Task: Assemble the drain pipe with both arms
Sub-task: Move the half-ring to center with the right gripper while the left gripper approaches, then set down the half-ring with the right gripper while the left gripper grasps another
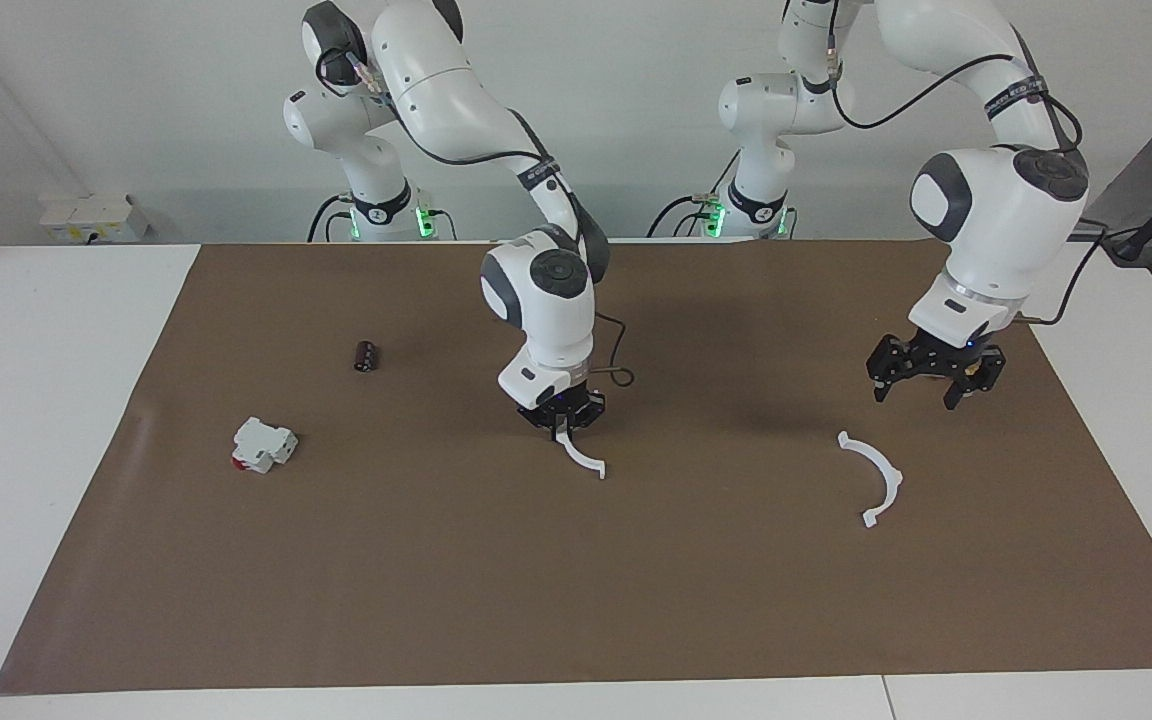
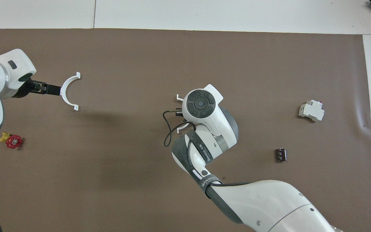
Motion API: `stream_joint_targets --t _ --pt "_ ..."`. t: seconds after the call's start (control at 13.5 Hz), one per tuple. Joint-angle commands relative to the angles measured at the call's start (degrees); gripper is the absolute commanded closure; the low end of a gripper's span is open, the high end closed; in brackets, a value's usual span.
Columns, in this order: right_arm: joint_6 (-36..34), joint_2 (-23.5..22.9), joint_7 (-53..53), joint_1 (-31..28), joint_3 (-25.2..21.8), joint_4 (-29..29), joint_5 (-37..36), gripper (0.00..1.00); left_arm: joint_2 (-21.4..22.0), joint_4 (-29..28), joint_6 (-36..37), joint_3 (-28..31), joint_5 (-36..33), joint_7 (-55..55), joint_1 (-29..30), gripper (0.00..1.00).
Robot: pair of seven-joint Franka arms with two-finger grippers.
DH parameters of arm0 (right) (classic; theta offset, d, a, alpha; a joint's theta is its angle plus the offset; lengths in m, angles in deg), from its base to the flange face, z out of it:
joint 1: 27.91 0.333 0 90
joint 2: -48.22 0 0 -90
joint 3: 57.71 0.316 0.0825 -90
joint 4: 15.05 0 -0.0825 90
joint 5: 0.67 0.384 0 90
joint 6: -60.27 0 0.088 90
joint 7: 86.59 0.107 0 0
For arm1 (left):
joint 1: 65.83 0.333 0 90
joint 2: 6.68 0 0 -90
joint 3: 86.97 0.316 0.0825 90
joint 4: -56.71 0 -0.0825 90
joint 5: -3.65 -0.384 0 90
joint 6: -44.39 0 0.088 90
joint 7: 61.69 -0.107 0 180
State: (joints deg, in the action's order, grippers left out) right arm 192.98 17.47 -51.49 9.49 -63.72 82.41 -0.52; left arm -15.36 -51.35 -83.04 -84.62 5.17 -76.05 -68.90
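Open brown mat [image 1: 716, 600] lying bare between the two half-rings, right arm [image 1: 546, 300] standing over the mat's middle, red valve [image 2: 13, 141], dark cylinder [image 1: 365, 355] and white block [image 1: 263, 445] sitting near the ends.

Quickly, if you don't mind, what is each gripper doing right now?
Left gripper: open, holding nothing, over the mat beside the loose thin white plastic half-ring.
Right gripper: shut on the other white half-ring.
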Motion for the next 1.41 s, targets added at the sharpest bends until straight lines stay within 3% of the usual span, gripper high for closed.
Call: stream_joint_targets --t 0.0,0.37,0.67,0.74,0.89,0.96,1.04,1.11,1.33 --pt "1.59 0.69 0.14 0.31 -0.14 1.33 -1.21 1.0 -4.23 0.3 -4.3 -0.24 0.33 -1.46 0.53 0.0" --pt "1.59 0.78 -0.21 0.58 -0.14 1.42 -1.22 1.0 -11.79 1.97 -8.17 -0.15 0.59 -1.46 2.63 0.0" --pt "1.94 0.78 -0.21 0.58 -0.14 1.59 -1.21 1.0 -14.77 2.41 -11.15 -0.15 4.8 -1.2 3.78 0.0" --pt "2.03 0.78 -0.21 0.58 -0.14 1.77 -1.21 0.93 -15.48 2.41 -12.12 -0.24 5.42 -0.85 3.78 0.0" --pt "2.46 0.78 -0.21 0.58 -0.14 1.86 -1.21 0.5 -15.84 2.5 -12.31 -0.15 6.04 -1.28 3.87 0.01" --pt "2.99 0.78 -0.21 0.58 -0.14 2.12 -1.21 0.35 -16.54 2.76 -12.66 -0.15 6.04 -1.28 3.78 0.01" --pt "3.43 0.87 -0.21 0.58 -0.14 2.3 -1.21 0.08 -16.89 2.85 -13.01 -0.24 6.04 -1.37 3.78 0.03" --pt "3.52 0.87 -0.21 0.58 -0.14 2.3 -1.21 0.0 -16.98 2.85 -13.19 -0.24 6.04 -1.37 3.78 0.07" --pt "3.08 1.48 -0.21 1.28 -0.14 1.95 -1.21 0.0 -17.33 2.59 -15.38 -0.24 6.04 -1.55 3.69 0.13"
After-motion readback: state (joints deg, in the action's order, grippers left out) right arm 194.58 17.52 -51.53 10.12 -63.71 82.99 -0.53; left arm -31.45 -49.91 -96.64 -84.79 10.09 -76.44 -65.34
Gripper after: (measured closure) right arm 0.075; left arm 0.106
